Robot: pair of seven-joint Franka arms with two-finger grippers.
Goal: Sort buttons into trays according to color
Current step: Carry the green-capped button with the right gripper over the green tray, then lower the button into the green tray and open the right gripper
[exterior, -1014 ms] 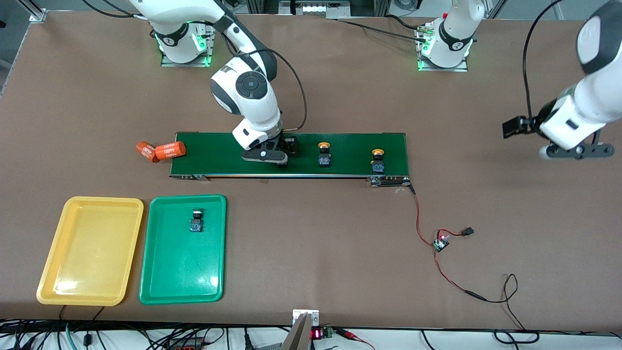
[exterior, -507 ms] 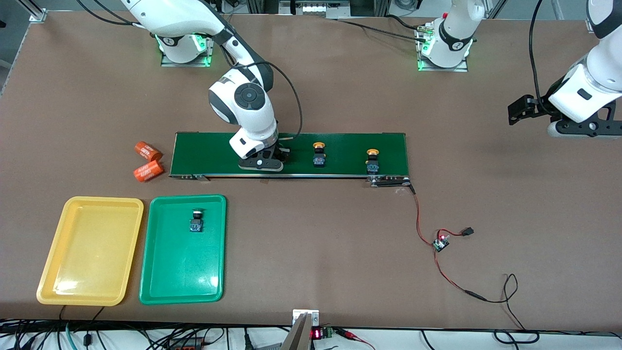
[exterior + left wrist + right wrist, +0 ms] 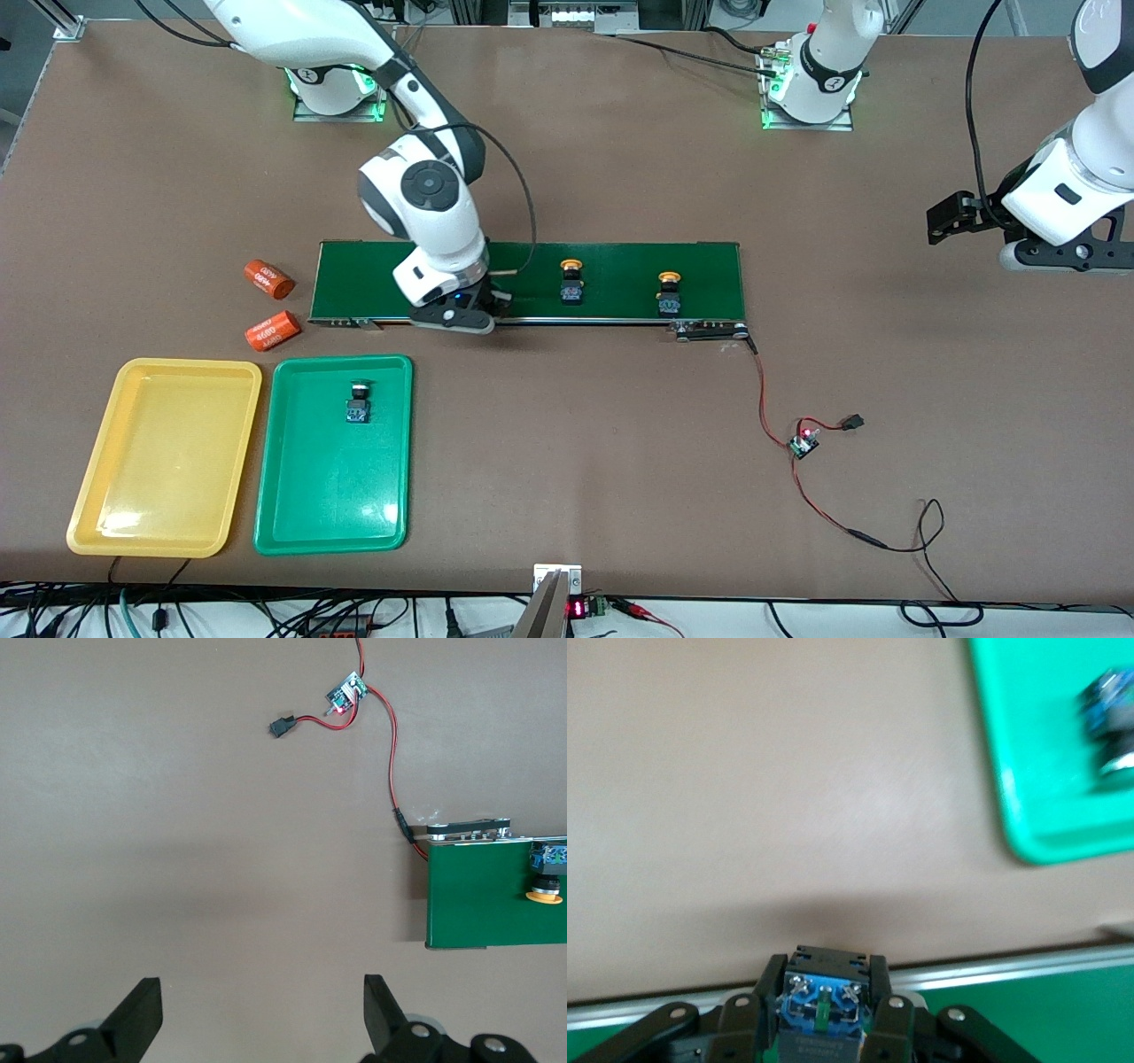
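Observation:
My right gripper (image 3: 458, 319) is shut on a black-bodied button (image 3: 824, 1003) over the near edge of the dark-green belt (image 3: 620, 266). The button's cap is hidden. In the right wrist view the gripper (image 3: 824, 981) clamps the button's body from both sides. Two yellow-capped buttons (image 3: 571, 282) (image 3: 669, 295) stand on the belt. Another button (image 3: 358, 403) lies in the green tray (image 3: 332, 483), and it also shows in the right wrist view (image 3: 1109, 726). The yellow tray (image 3: 159, 461) beside it holds nothing. My left gripper (image 3: 1063, 259) is open over bare table at the left arm's end, empty in its wrist view (image 3: 261, 988).
Two orange cylinders (image 3: 269, 277) (image 3: 272, 330) lie off the belt's end toward the right arm's end. A small circuit board (image 3: 804, 441) with red wires lies nearer the front camera than the belt's other end, and shows in the left wrist view (image 3: 347, 693).
My right gripper has moved with the button to the belt's near edge, toward the trays. The yellow buttons have shifted along the belt toward the right arm's end. The orange cylinders have separated.

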